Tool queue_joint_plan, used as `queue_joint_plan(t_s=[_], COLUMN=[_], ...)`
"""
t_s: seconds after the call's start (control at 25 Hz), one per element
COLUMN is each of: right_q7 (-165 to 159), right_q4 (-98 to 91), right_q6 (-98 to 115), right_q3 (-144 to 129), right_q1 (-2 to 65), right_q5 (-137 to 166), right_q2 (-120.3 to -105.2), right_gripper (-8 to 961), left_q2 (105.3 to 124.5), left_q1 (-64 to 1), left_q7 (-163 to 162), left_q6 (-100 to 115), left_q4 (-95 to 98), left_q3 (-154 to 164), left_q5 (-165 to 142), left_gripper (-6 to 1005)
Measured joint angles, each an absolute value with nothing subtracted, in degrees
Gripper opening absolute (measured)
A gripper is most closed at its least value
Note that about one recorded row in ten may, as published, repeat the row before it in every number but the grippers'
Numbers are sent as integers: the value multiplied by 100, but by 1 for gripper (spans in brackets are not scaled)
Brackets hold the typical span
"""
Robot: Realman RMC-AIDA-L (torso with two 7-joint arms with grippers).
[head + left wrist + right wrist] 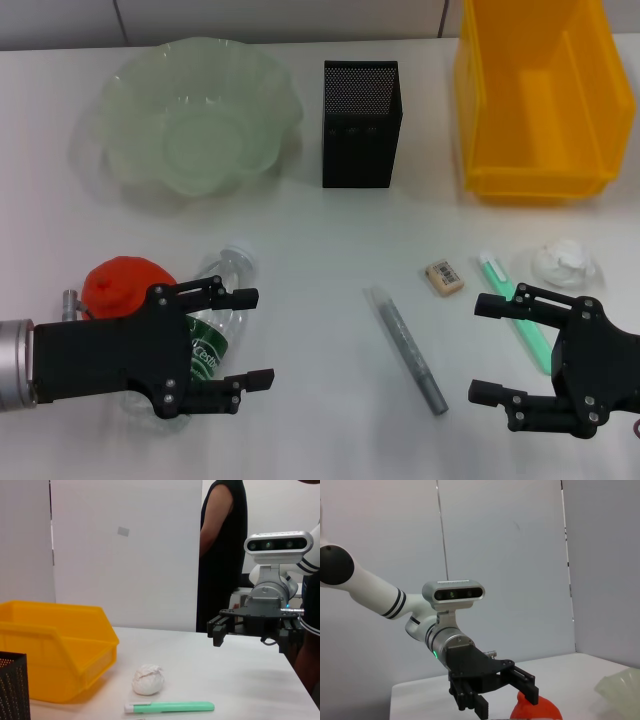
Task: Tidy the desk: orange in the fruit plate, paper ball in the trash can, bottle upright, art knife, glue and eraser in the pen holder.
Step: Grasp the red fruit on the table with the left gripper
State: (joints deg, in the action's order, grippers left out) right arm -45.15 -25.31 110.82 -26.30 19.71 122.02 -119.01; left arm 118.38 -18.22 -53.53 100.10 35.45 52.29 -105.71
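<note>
— Inspector, how do my jaws stand?

— Your left gripper point(245, 338) has its jaws spread wide and empty, over the lying bottle point(218, 312), with the orange point(122, 285) just beside it. Your right gripper point(490, 350) is likewise spread and empty, near the green art knife point(515, 308).

— And the rest?

— On your desk point(320, 220): eraser point(444, 277), grey glue stick point(406, 349), paper ball point(563, 264). Behind them stand the fruit plate point(135, 85), pen holder point(360, 124) and trash can point(480, 150).

Bare desk point(330, 250) mid, bottle point(215, 320) under left pincer point(247, 338)
</note>
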Motion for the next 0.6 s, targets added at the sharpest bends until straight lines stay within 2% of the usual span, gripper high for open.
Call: queue_joint_plan(t_s=[0.4, 0.6], right_q7=[-4517, -4517], right_q4=[-2531, -2531], right_q6=[11073, 11055], right_q3=[-2599, -2584], right_q1=[1982, 1981], right_q5=[12189, 12179], right_q2=[-11901, -11901], right_gripper=[801, 801], left_q2=[11840, 11848], left_q1=[-1778, -1627], left_q7=[-5353, -5225], left_q6=[10062, 10141], left_q4=[3566, 3496], left_q3=[5035, 3647], left_q5=[-10540, -10510], left_gripper=[798, 797])
